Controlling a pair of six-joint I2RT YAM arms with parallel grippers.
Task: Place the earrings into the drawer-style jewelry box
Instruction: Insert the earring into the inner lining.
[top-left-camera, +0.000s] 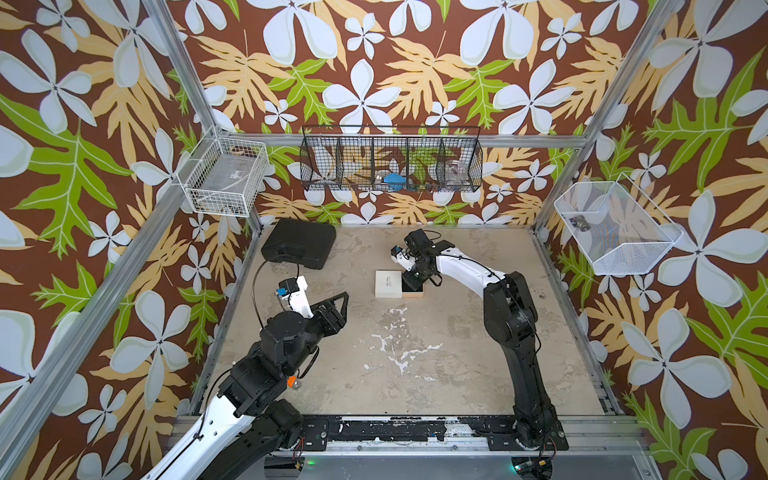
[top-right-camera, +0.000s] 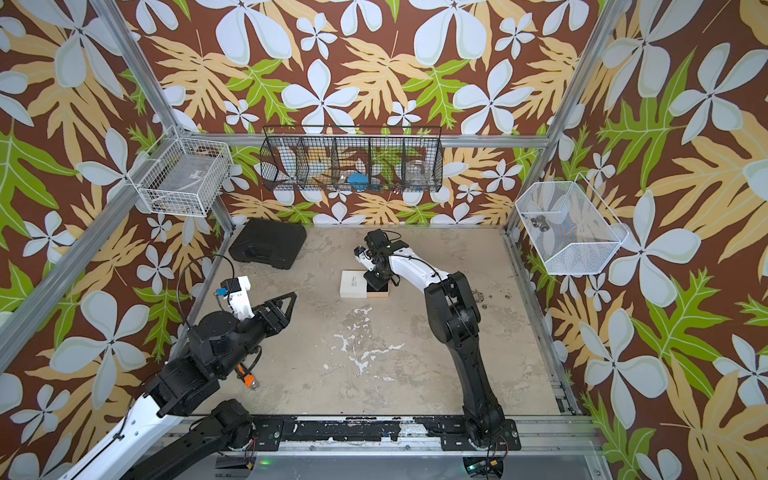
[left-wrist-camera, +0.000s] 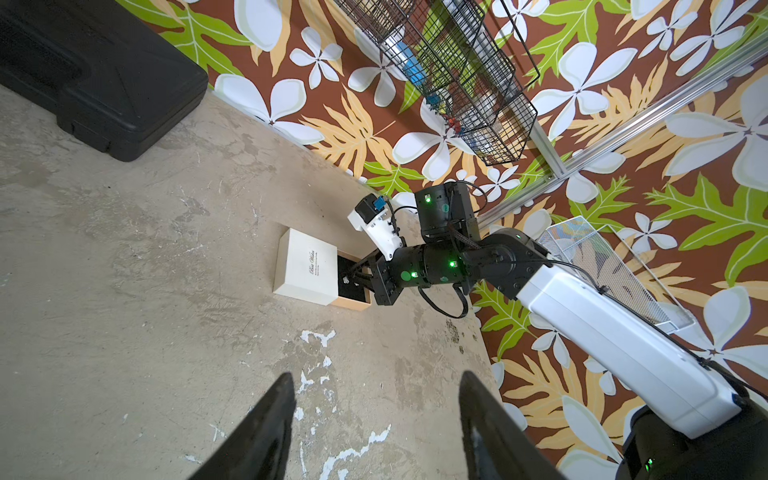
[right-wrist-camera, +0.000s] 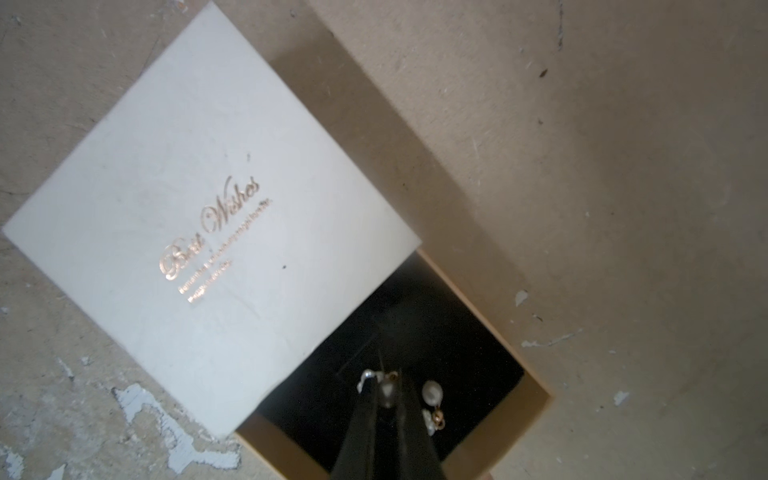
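1. The white jewelry box (right-wrist-camera: 208, 232) sits near the middle of the counter (top-left-camera: 415, 353), well apart from the black case (top-left-camera: 299, 243).
2. Its tray (right-wrist-camera: 536, 390) is pulled partway out.
3. The right fingers (right-wrist-camera: 365, 424) are pressed together, pinching a pearl earring (right-wrist-camera: 385, 392) over the tray's black floor.
4. A second earring (right-wrist-camera: 432, 395) lies in the tray, just beside them.
5. The left fingers (left-wrist-camera: 266, 432) are spread apart, hold nothing, and are well away from the box.

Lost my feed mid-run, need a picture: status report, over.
Left gripper open, empty, clear of the box. Right gripper shut on one earring over the open drawer. Other earring lying in the drawer. Nothing in the way.
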